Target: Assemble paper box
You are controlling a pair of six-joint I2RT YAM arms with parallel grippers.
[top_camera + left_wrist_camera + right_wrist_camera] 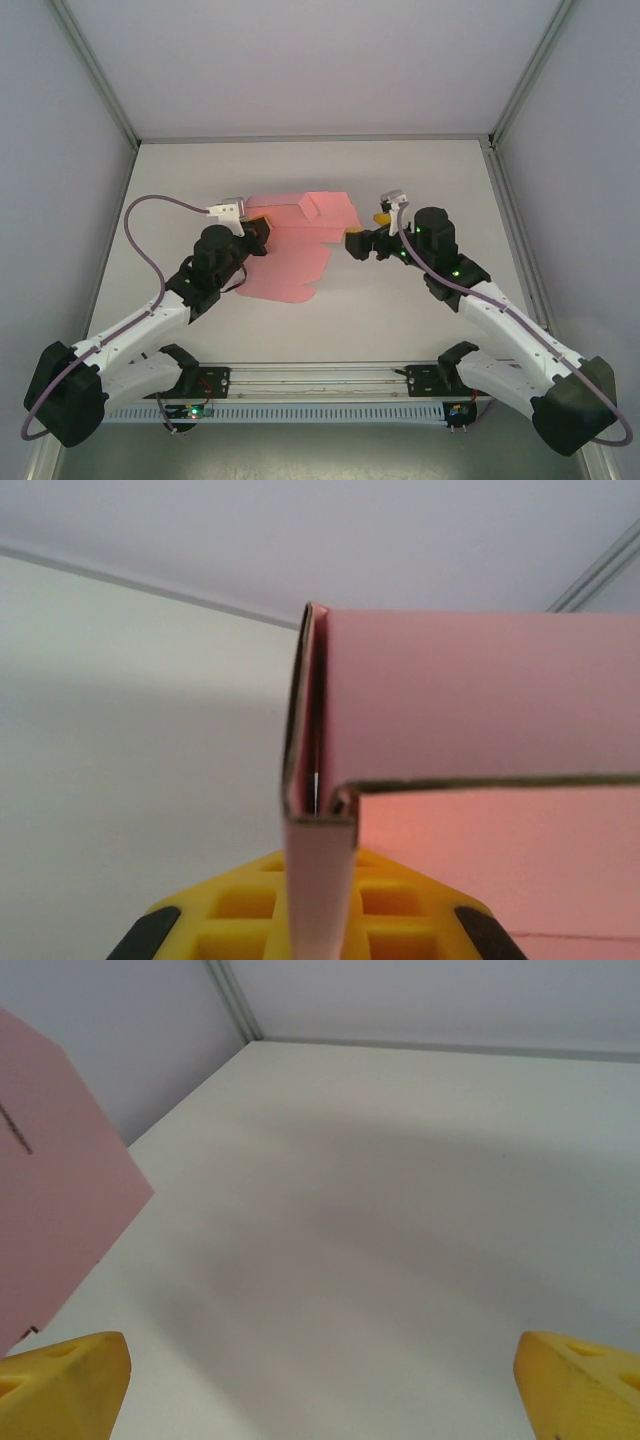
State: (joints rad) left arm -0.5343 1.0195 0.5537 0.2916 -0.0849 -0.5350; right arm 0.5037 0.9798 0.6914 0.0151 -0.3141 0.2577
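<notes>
The paper box (300,240) is a pink card sheet, partly folded, lying in the middle of the white table between the two arms. My left gripper (256,233) is shut on its left edge. In the left wrist view the folded pink card (470,695) rises from between the yellow fingers (400,910), with a narrow doubled flap (318,880) pinched there. My right gripper (366,233) hovers just off the sheet's right edge, open, nothing between its yellow fingertips (60,1385). A pink corner of the box (55,1220) shows at the left of the right wrist view.
The white table (420,170) is walled in by grey panels with metal corner posts (95,70). A rail with cable track (320,385) runs along the near edge between the arm bases.
</notes>
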